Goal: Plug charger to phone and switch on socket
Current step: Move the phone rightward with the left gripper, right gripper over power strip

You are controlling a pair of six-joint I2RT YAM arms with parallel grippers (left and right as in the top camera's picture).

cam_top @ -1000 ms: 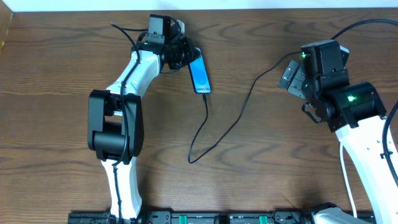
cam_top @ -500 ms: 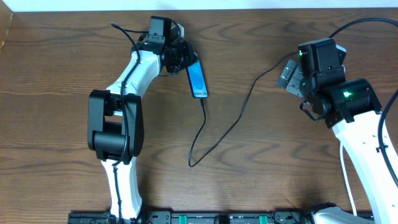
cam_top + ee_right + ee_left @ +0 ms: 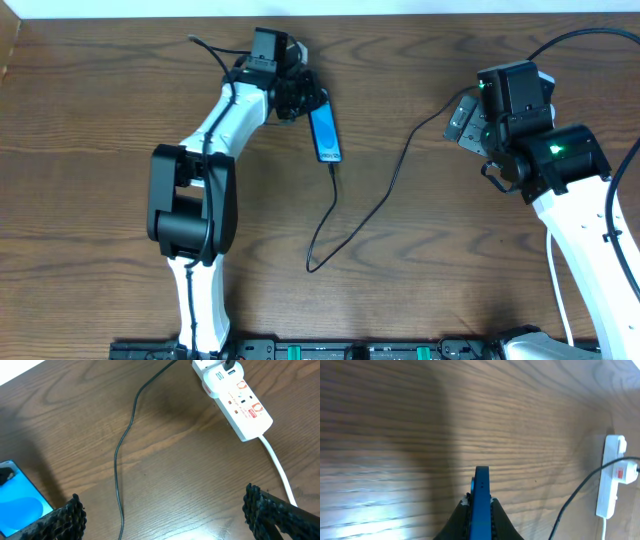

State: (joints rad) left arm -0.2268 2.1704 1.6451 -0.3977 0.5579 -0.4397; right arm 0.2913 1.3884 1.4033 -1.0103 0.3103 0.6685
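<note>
Blue phone (image 3: 326, 133), charger (image 3: 370, 210) apparently plugged in.
Left jaws grip the phone; right jaws gape empty; socket (image 3: 239, 397) switch pending.

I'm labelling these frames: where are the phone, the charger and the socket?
phone (image 3: 326, 133), overhead view, middle of its blue screen
charger (image 3: 116, 465), right wrist view, mid-run of the black cable
socket (image 3: 232, 402), right wrist view, white top face

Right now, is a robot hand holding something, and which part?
The left gripper pinches the phone at the end away from the charger. The right gripper is open and empty.
</note>
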